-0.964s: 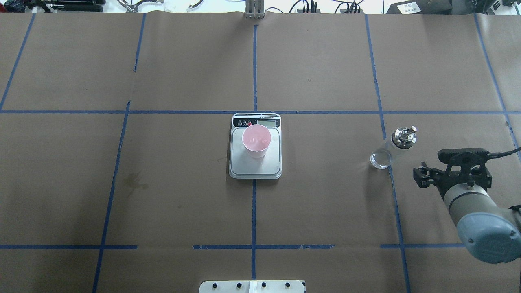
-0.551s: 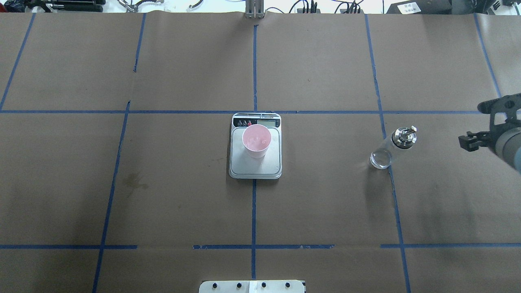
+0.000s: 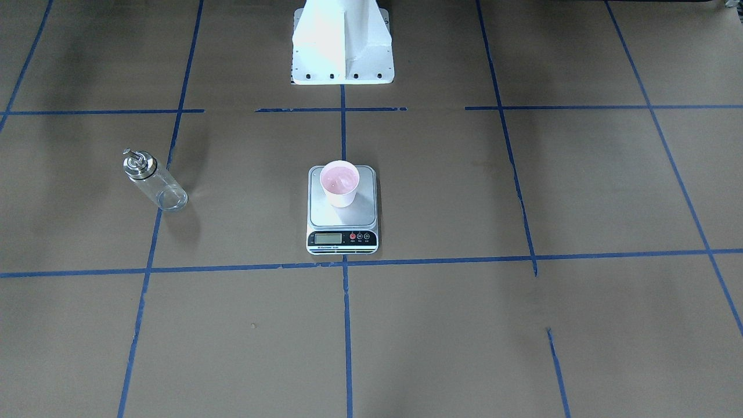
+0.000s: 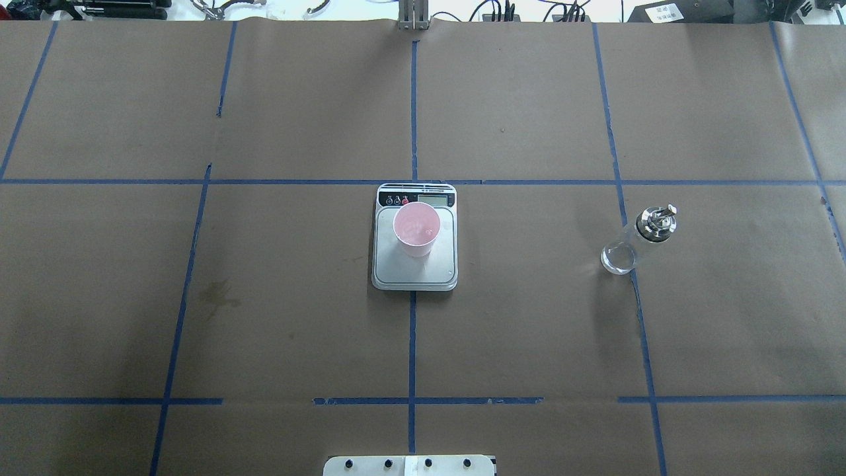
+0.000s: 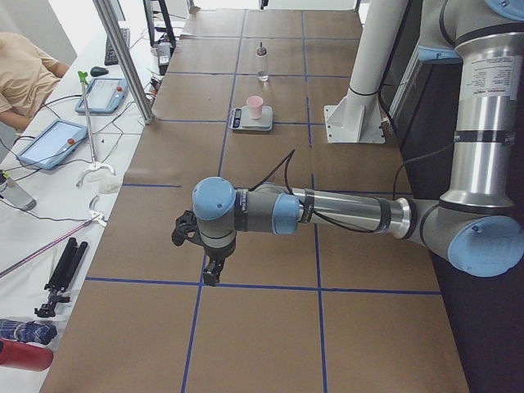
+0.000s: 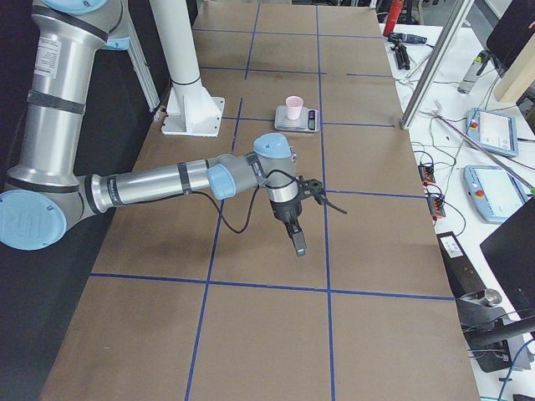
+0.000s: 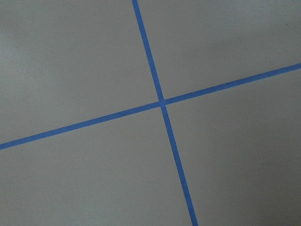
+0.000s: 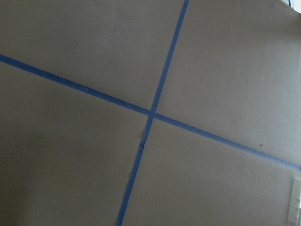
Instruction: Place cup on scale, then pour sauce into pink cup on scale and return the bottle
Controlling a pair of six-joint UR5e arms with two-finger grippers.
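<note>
Glass bottle (image 4: pixel 636 239) far from right end effector (image 6: pixel 298 242)

Table cover (image 4: pixel 529 330): brown paper, matt. Scale (image 4: pixel 414 268) top: shiny metal. Bottle (image 4: pixel 631 242): clear glass, shiny metal cap. Cup (image 4: pixel 416 229): pink paper.

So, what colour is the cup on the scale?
Pale pink; the cup shows best in the front-facing view.

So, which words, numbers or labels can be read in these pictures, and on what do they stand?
No text is readable.
Flat brushed-steel kitchen scale: LCD display and print by the buttons, too small to read.
White paper label on black box, overhead view's top right: blurred.
</note>
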